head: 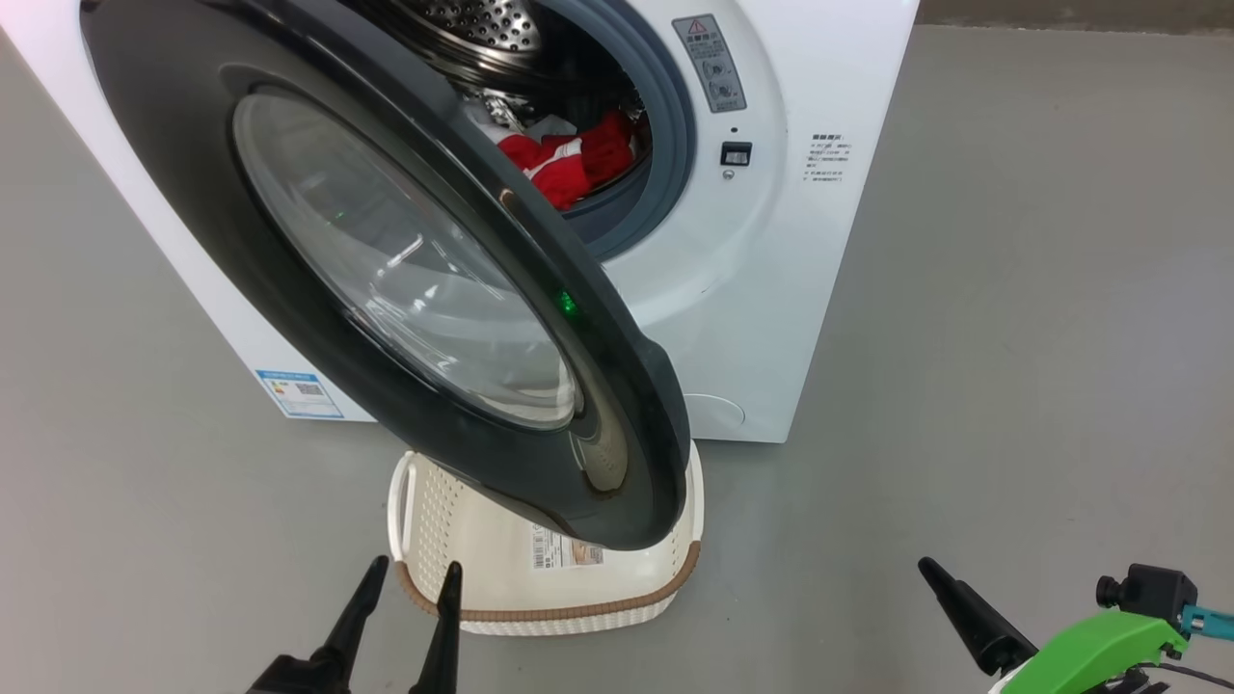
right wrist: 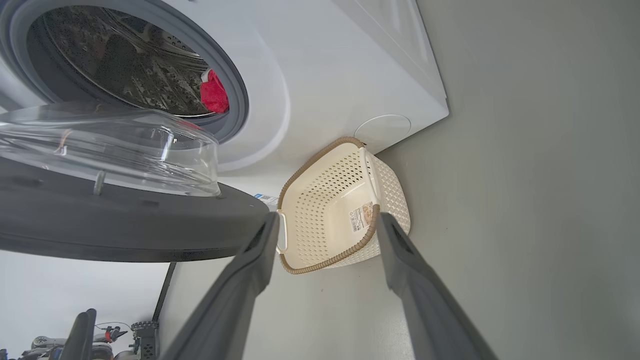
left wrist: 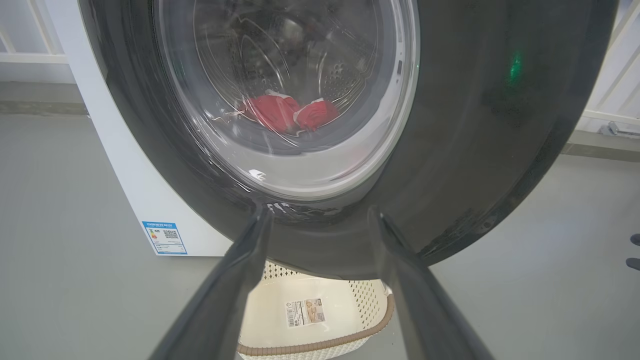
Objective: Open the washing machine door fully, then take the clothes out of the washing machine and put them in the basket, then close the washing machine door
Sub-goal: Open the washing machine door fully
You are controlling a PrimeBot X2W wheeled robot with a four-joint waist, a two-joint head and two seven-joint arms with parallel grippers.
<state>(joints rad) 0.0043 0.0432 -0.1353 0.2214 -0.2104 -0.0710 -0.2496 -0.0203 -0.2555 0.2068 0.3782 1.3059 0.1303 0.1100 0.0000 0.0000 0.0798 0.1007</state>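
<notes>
The left hand point(head: 413, 578) is held open and empty, pointed up at the lower edge of the large round door with the glossy black rim and clear bulging glass point(head: 405, 260). Whether it touches cannot be told. The right hand point(right wrist: 327, 222) is likewise spread and empty, off to the side. The door is judged only part open, and it hangs over the small cream perforated plastic basket with the brown rim point(head: 540, 609). If the door is nudged, a slip along the glossy rim may be expected (nothing is hooked). If the bright red and white clothes point(head: 569, 164), lying low inside the big white front-loading washing machine point(head: 771, 289), are reached for first, the door could be struck by an arm. Garments could also be dropped onto the door instead of into the basket.
</notes>
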